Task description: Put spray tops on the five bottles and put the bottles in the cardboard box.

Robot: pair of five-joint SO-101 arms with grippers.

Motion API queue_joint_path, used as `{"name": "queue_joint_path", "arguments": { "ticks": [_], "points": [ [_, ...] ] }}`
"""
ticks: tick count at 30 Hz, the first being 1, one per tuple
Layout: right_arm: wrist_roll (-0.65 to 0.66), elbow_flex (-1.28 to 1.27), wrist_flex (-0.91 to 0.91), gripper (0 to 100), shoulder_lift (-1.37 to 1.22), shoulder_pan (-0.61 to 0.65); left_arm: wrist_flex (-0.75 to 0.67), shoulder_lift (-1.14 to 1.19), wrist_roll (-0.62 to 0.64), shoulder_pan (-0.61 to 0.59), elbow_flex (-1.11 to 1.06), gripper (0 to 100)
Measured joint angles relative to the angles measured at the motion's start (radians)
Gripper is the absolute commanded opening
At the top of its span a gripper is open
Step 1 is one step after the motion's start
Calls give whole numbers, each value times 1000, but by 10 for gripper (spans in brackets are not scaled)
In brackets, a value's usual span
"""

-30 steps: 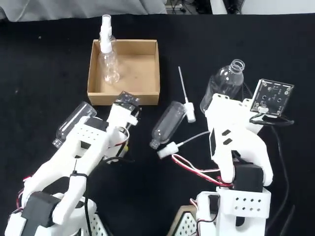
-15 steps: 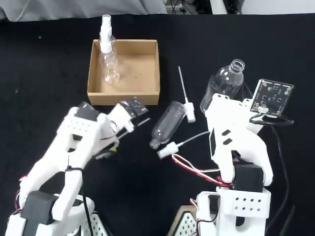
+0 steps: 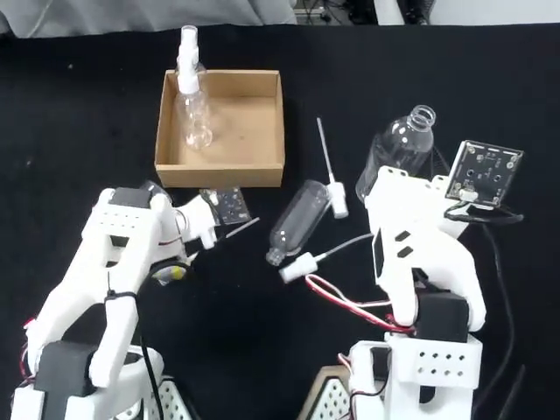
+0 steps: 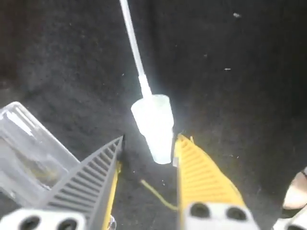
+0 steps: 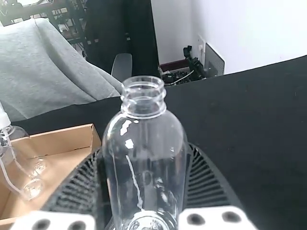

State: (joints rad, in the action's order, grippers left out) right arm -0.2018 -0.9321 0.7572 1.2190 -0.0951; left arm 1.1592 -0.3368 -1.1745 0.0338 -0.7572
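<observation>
My left gripper (image 3: 215,233) (image 4: 147,140) is part open around a white spray top (image 4: 154,125), whose thin tube (image 3: 241,228) sticks out toward the table's middle. A clear bottle (image 4: 26,148) (image 3: 154,189) lies close beside that arm. My right gripper (image 3: 385,175) (image 5: 144,155) is shut on an open clear bottle (image 3: 399,149) (image 5: 144,143), held neck up at the right. The cardboard box (image 3: 219,171) holds a bottle with a spray top (image 3: 193,109). A second capped bottle (image 3: 188,42) shows at its far wall. Another open bottle (image 3: 297,219) lies in the middle.
Two loose spray tops lie by the middle bottle, one (image 3: 338,199) with its tube pointing away from me, the other (image 3: 297,267) nearer the arms. Red wires (image 3: 346,302) trail beside the right arm's base. The table (image 3: 70,114) is black cloth.
My left arm has swung to the left and turned its wrist, carrying the spray top so its tube now points toward the middle. The right arm and its bottle have not moved.
</observation>
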Motion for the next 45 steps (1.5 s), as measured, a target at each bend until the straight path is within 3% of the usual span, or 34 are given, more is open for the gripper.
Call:
{"name": "queue_joint_path", "arguments": {
  "ticks": [6, 12, 26, 34, 45],
  "points": [
    [0, 0, 0, 49, 0, 0, 115, 0, 40, -3, 78, 153],
    [0, 0, 0, 49, 0, 0, 284, 0, 221, -2, 238, 153],
    [0, 0, 0, 49, 0, 0, 345, 0, 1019, 8, 288, 149],
    [0, 0, 0, 49, 0, 0, 348, 0, 1261, 8, 288, 148],
    [0, 0, 0, 49, 0, 0, 347, 0, 1763, 18, 281, 152]
  ]
}}
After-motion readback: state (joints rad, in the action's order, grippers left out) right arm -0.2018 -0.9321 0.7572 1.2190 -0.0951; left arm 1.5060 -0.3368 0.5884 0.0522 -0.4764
